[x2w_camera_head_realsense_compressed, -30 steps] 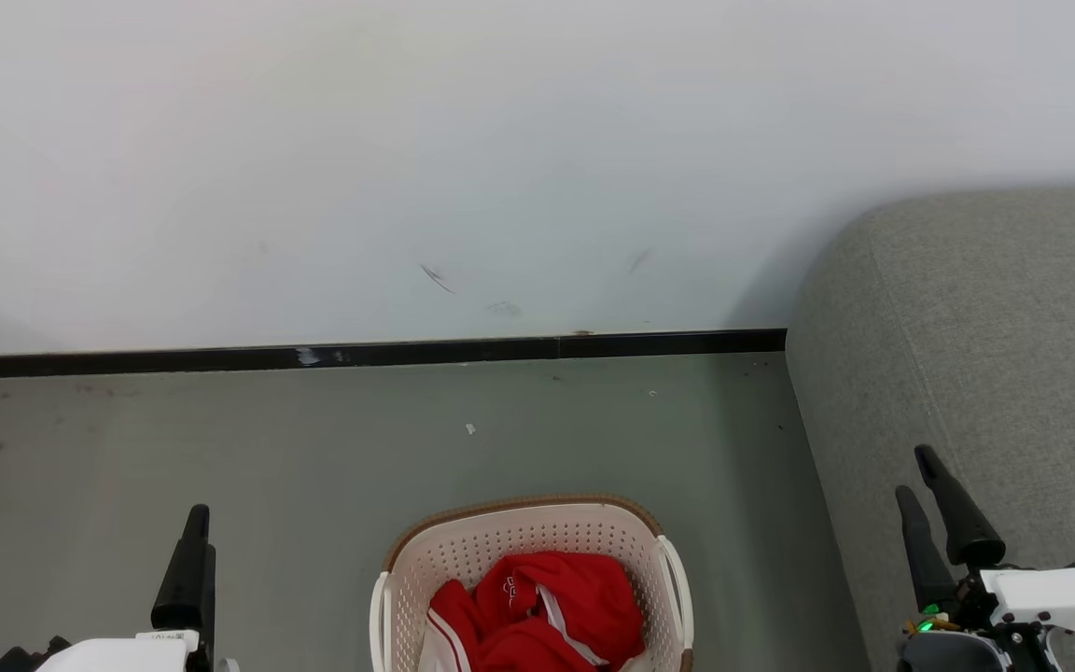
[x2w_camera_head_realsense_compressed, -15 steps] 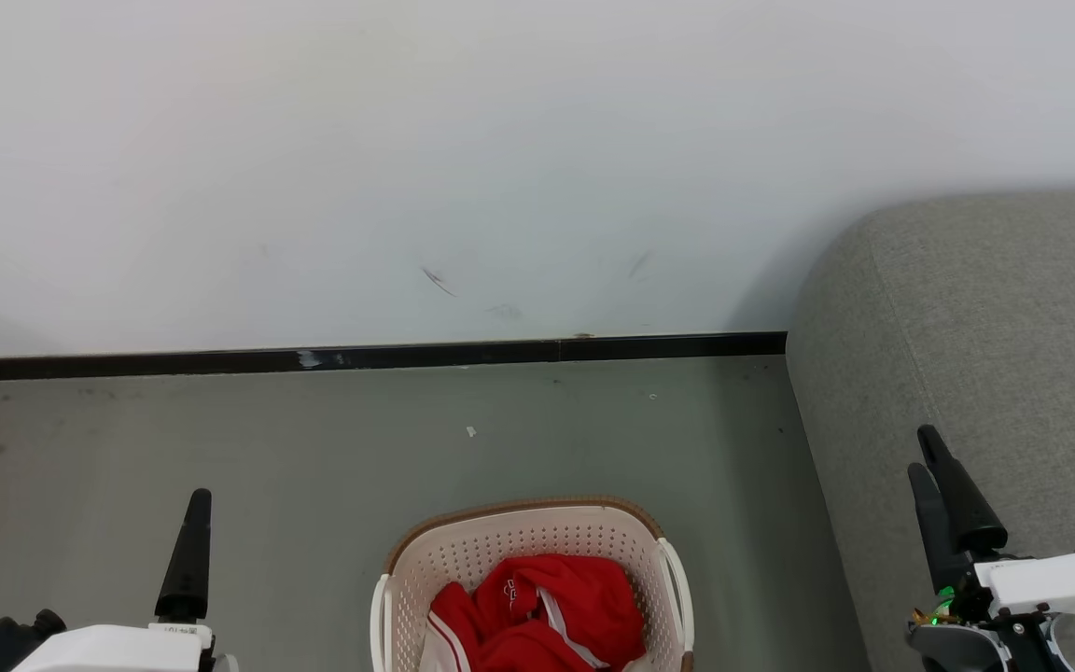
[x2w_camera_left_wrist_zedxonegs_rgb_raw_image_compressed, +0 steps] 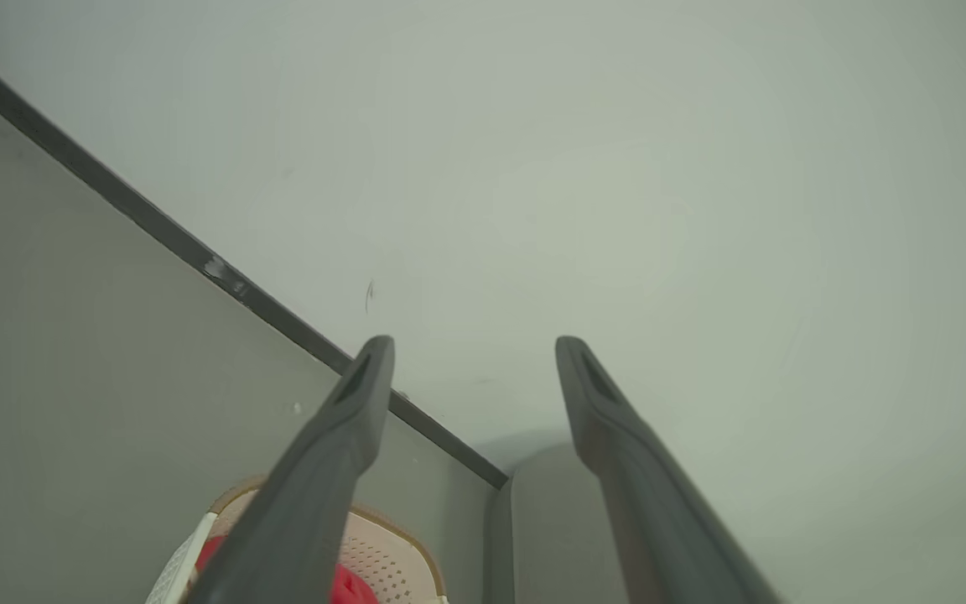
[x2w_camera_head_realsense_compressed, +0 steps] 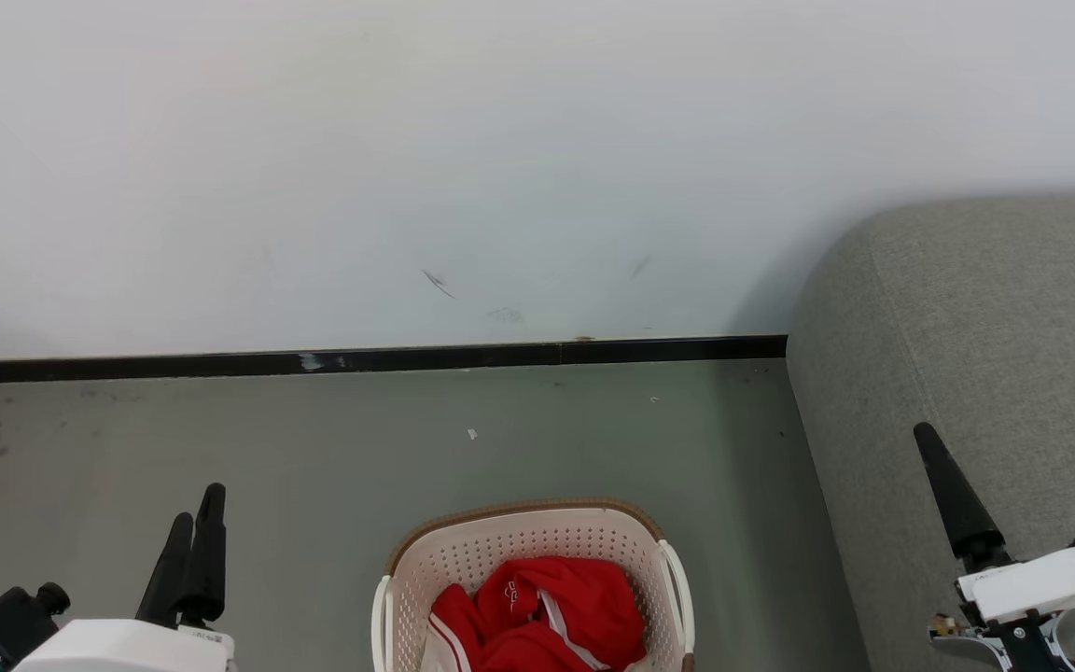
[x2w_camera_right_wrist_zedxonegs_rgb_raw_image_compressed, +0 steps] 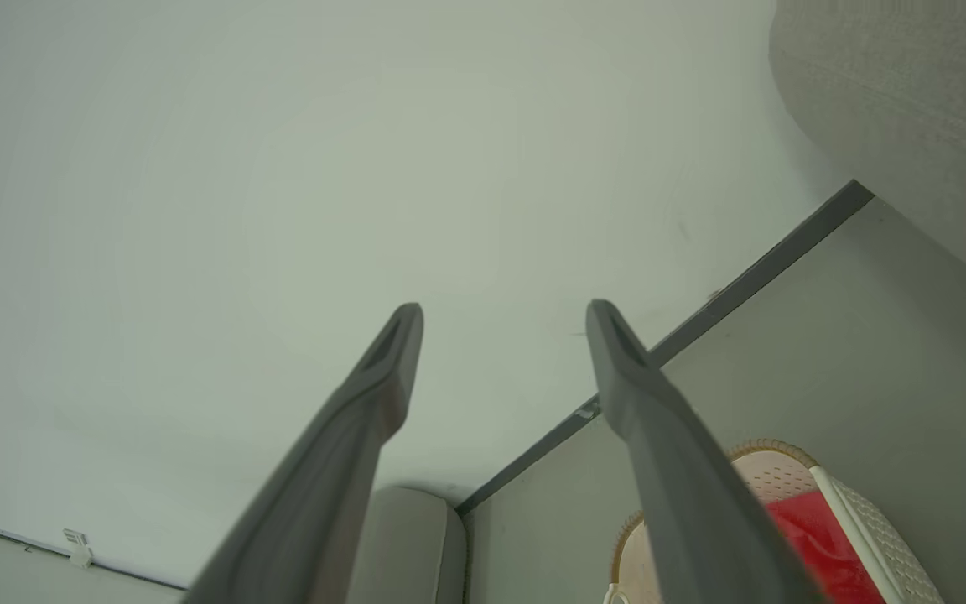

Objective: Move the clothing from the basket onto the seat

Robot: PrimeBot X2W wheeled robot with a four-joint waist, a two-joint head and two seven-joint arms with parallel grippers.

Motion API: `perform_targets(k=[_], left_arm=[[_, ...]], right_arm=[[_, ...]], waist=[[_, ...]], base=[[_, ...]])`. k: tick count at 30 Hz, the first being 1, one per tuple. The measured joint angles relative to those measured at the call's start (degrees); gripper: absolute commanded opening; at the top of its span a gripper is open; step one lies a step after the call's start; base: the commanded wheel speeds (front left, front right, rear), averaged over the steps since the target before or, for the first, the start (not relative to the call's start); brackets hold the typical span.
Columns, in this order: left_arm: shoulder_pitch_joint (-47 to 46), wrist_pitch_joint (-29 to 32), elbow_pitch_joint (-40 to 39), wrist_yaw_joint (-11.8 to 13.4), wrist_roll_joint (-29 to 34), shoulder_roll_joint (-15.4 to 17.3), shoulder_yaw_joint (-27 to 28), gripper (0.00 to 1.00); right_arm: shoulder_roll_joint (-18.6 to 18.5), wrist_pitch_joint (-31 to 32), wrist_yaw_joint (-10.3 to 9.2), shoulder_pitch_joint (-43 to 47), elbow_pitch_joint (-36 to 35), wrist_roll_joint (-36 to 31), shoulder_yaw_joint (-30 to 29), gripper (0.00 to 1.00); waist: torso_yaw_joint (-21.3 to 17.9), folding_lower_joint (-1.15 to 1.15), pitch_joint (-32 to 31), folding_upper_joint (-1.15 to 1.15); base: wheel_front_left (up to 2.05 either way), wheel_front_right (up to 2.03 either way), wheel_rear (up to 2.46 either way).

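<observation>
While both pincers hang empty, you have room to plan the first pick. Your left pincer [x2w_camera_head_realsense_compressed: 199,504] is released at the lower left, and its wrist view shows its fingers spread with nothing between them. Your right pincer [x2w_camera_head_realsense_compressed: 925,443] is released too, in front of the seat [x2w_camera_head_realsense_compressed: 995,317], with a plain gap between its fingers in its own wrist view. The clothing [x2w_camera_head_realsense_compressed: 537,611] lies bunched in the basket [x2w_camera_head_realsense_compressed: 519,510], which stands on the floor [x2w_camera_head_realsense_compressed: 500,439] between the two arms and beside the seat.

The step in hand looks like the reach. Come down from above onto a raised fold near the middle of the red heap, away from the perforated wall. Take a deep bite of fabric, then lift until the trailing cloth clears the brown rim before you swing toward the seat. The right pincer, being nearer the seat, probably suits best.

The head view's lower edge cuts off the basket's near part, so you cannot tell where one garment ends and the other begins. In both wrist views a finger covers much of the basket. The seat runs out past the right edge.
</observation>
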Motion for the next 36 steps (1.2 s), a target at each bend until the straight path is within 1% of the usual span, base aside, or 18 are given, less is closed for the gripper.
perform_targets(k=[4, 12, 15, 16, 18, 25, 36], left_arm=[[-0.1, -0.9, -0.1, 0.3, 3.8, 0.3, -1.1, 1.0], [-0.2, -2.5, 0.0, 1.6, 11.1, 1.1, -2.9, 1.0], [-0.2, -3.1, 0.0, 2.7, 14.3, 1.6, -3.1, 1.0], [-0.3, -3.5, 0.0, 3.3, 16.1, 1.9, -3.3, 1.0], [-0.3, -4.0, 0.0, 4.0, 17.5, 1.8, -3.3, 1.0], [-0.4, -5.5, -0.6, 5.6, 25.2, 2.9, -4.5, 1.0], [-1.2, -7.7, -1.8, 6.2, 32.4, 2.7, -5.4, 1.0]], right_arm=[[-0.7, -0.5, 0.0, 0.0, 0.1, -6.0, 0.0, 1.0], [-1.3, -1.0, 0.02, 0.0, 0.3, -17.9, -0.3, 1.0], [-1.4, -1.5, 0.03, 0.0, 0.4, -22.5, -0.5, 1.0], [-1.6, -1.6, 0.05, 0.0, 0.4, -26.0, -0.3, 1.0], [-1.6, -2.0, 0.05, 0.0, 0.4, -28.9, -0.2, 1.0], [-0.4, -2.6, 0.05, 0.0, 0.2, -36.9, -0.5, 1.0], [1.8, -3.8, 0.07, 0.0, -0.3, -48.1, -2.1, 1.0]], waist=[[0.0, -0.06, 0.0, 0.0], [0.1, -0.1, 0.1, 0.0], [0.2, -0.11, 0.2, 0.0], [0.2, -0.12, 0.2, 0.0], [0.2, -0.12, 0.3, 0.0], [0.3, -0.12, 0.4, 0.0], [0.2, -0.12, 0.7, 0.0]], base=[[0.0, 0.0, 0.0], [0.0, 0.0, 0.0], [0.0, 0.0, 0.0], [0.0, 0.0, 0.0], [0.0, 0.0, 0.0], [0.0, 0.0, 0.0], [0.0, 0.0, 0.0]])
